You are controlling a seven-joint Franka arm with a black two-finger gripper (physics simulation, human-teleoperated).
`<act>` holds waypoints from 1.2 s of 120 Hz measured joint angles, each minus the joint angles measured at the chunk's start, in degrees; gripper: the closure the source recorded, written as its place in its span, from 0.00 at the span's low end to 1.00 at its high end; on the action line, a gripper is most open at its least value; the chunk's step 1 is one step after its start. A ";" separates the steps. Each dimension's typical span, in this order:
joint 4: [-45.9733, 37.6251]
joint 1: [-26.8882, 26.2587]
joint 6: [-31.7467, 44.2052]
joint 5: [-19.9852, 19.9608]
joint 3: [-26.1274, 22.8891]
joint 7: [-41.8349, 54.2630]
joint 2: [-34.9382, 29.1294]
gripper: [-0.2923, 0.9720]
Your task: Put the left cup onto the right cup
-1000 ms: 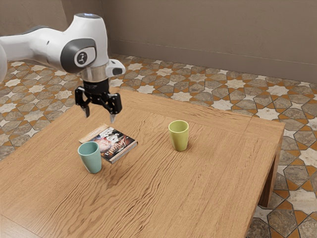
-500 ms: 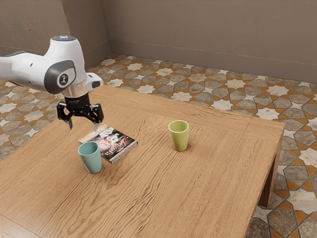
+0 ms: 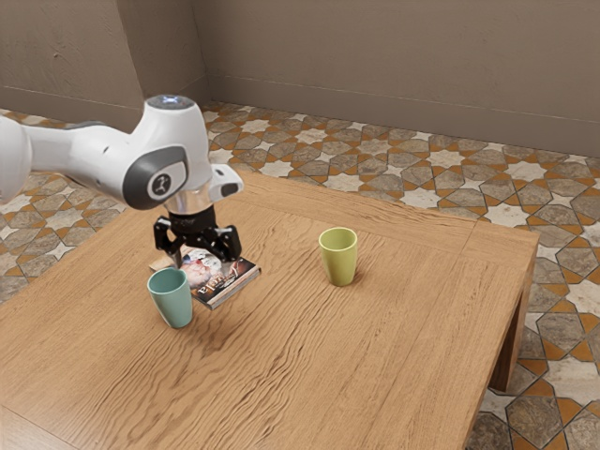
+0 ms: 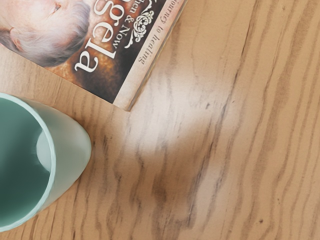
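My gripper, fingers spread and empty, sits low over the book just beside the teal cup, staging a grasp; the green cup stands well apart.

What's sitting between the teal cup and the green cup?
In the exterior view, a book lies by the teal cup; from it to the green cup the table is bare wood.
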 joint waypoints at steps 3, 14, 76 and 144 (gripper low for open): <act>-0.04 0.10 0.20 -0.03 0.00 -0.11 0.10 0.23; -0.10 1.31 0.76 -0.08 0.00 -0.46 0.23 0.23; -0.97 2.10 1.99 -0.19 -0.47 -2.70 0.85 0.23; -1.60 3.77 3.64 -0.15 1.67 -3.17 3.91 0.23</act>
